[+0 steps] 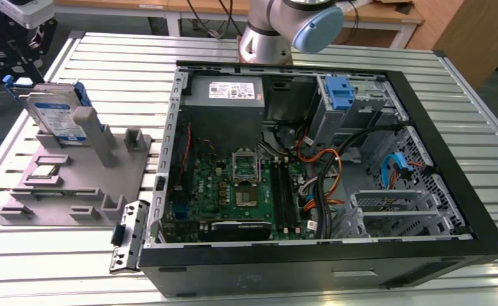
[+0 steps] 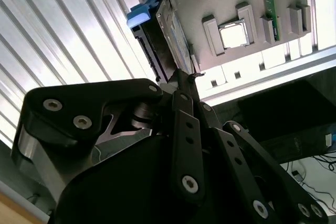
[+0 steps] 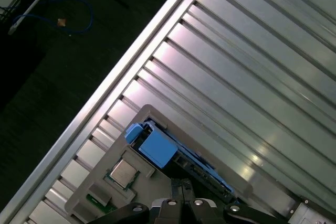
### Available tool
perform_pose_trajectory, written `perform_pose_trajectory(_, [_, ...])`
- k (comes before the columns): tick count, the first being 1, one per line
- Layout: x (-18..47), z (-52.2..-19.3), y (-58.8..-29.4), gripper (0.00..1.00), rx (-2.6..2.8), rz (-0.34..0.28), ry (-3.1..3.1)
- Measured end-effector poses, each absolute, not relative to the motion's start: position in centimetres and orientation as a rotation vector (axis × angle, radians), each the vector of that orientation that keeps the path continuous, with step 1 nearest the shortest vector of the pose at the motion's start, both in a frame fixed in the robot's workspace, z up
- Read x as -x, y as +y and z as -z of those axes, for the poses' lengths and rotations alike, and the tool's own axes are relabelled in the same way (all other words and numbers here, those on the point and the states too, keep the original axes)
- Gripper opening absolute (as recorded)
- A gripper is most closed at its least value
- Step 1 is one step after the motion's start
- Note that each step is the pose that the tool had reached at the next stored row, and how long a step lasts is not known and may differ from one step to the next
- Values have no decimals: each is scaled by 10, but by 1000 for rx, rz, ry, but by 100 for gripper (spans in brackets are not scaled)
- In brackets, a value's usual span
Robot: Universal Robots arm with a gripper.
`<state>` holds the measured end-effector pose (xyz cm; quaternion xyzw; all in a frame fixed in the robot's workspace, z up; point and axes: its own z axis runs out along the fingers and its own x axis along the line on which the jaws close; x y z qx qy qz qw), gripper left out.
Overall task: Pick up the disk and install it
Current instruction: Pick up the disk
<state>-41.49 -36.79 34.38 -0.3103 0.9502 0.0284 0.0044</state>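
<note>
The gripper (image 2: 185,77) hung just over the top edge of the disk (image 2: 169,32), its black tips drawn together with nothing between them. Whether they touched the drive could not be told. The disk stood upright on edge in a slot of a grey fixture plate (image 1: 104,175), and a processor chip (image 2: 233,35) lay flat in a pocket nearby. The plate lay on a ribbed aluminium table (image 1: 113,57), and beside it, towards the exterior view's right, stood an open desktop computer case (image 1: 317,274). Past the table's edge, the first wrist view showed dark floor (image 3: 52,87) and a loose blue cable (image 3: 79,9). The exterior view showed wooden desks (image 1: 385,16) behind the arm's base (image 1: 274,32). In the exterior view the gripper was cut off at the frame's corner. The disk's white and blue label faced the exterior view, while both wrist views caught the drive edge-on, its blue rail towards the camera.
</note>
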Motion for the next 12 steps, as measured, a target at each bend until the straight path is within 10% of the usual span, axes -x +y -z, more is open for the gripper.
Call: perform_pose_trajectory(12, [415,-344,-368,10,1040,-89,2955])
